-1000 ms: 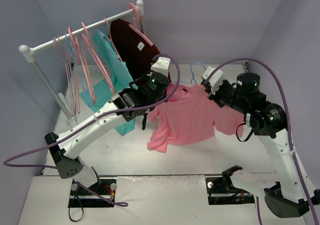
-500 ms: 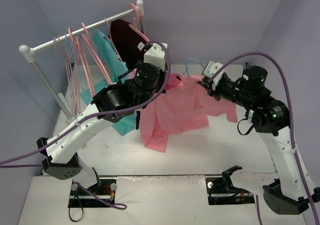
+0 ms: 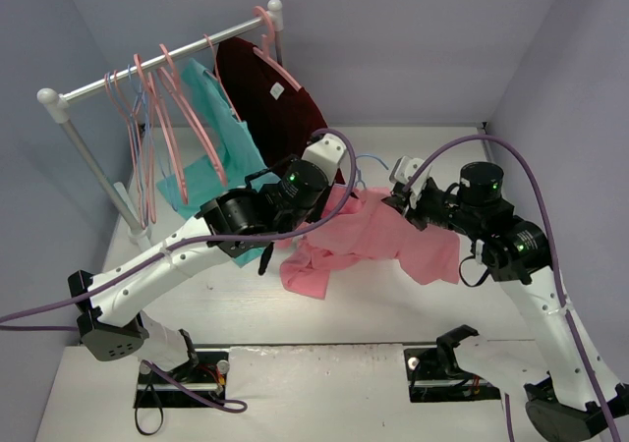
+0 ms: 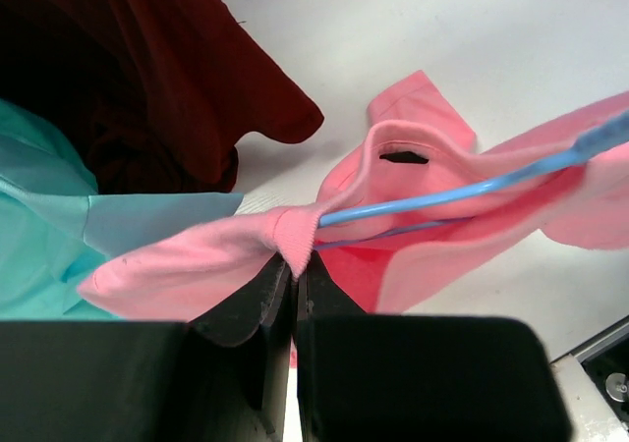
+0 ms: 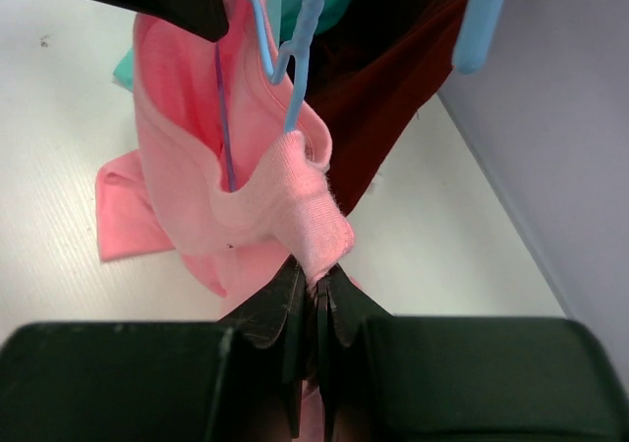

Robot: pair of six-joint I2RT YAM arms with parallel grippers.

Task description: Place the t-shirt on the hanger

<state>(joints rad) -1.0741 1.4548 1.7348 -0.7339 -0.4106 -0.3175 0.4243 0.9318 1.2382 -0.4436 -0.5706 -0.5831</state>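
Observation:
The salmon-pink t-shirt (image 3: 378,238) hangs bunched between my two grippers above the table, its lower part resting on the table. My left gripper (image 3: 337,189) is shut on the ribbed collar (image 4: 295,234). My right gripper (image 3: 390,202) is shut on another part of the collar (image 5: 313,228). The thin light-blue hanger (image 3: 368,159) runs through the neck opening; one arm (image 4: 462,192) lies inside the shirt. In the right wrist view the hanger (image 5: 300,49) rises out of the collar. Part of the hanger is hidden by the cloth.
A clothes rack (image 3: 157,64) stands at the back left with several pink hangers (image 3: 169,118), a teal shirt (image 3: 211,142) and a dark maroon shirt (image 3: 275,98), which is close behind my left wrist. Walls close in behind and on the right.
Both grippers have moved closer together with the shirt collar held. The shirt has bunched up between them, and the hanger's hook has come down with it.

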